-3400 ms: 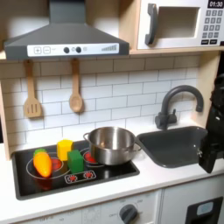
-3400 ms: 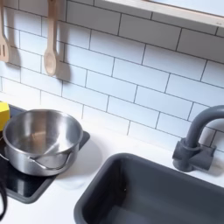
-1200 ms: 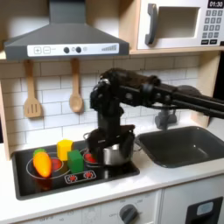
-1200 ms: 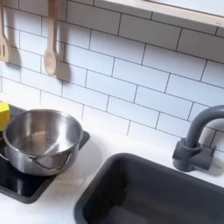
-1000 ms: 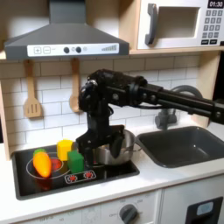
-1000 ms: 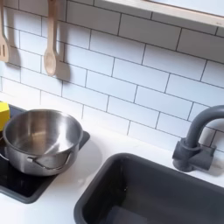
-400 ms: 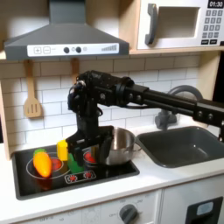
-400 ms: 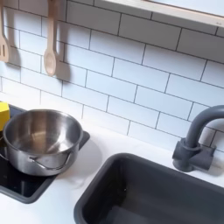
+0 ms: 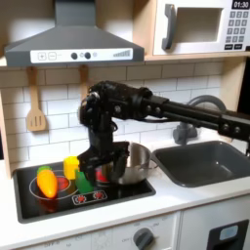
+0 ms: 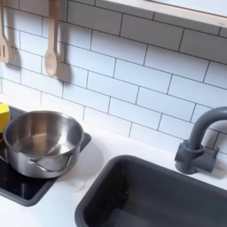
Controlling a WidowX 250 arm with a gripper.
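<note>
In the first exterior view my black arm reaches in from the right across the toy stove (image 9: 59, 201). My gripper (image 9: 100, 168) hangs open just above the hob, its fingers spread just to the right of a small green toy vegetable (image 9: 86, 182). To the left of that stand a yellow piece (image 9: 70, 166) and an orange-and-yellow piece (image 9: 47, 182). The steel pot (image 9: 135, 161) sits right behind the gripper, partly hidden by it. In the second exterior view the pot (image 10: 37, 142) is empty.
A dark sink (image 9: 205, 162) with a faucet (image 9: 211, 102) lies right of the stove; the second exterior view has the sink (image 10: 160, 197) and faucet (image 10: 200, 140) too. A spatula (image 9: 36, 104) and a wooden spoon (image 10: 51, 46) hang on the tiled wall. Hood (image 9: 68, 44) and microwave (image 9: 200, 25) are overhead.
The arm swung in from the right edge, passed over the pot and moved left to the green piece. In the last half second it has settled slightly lower there.
</note>
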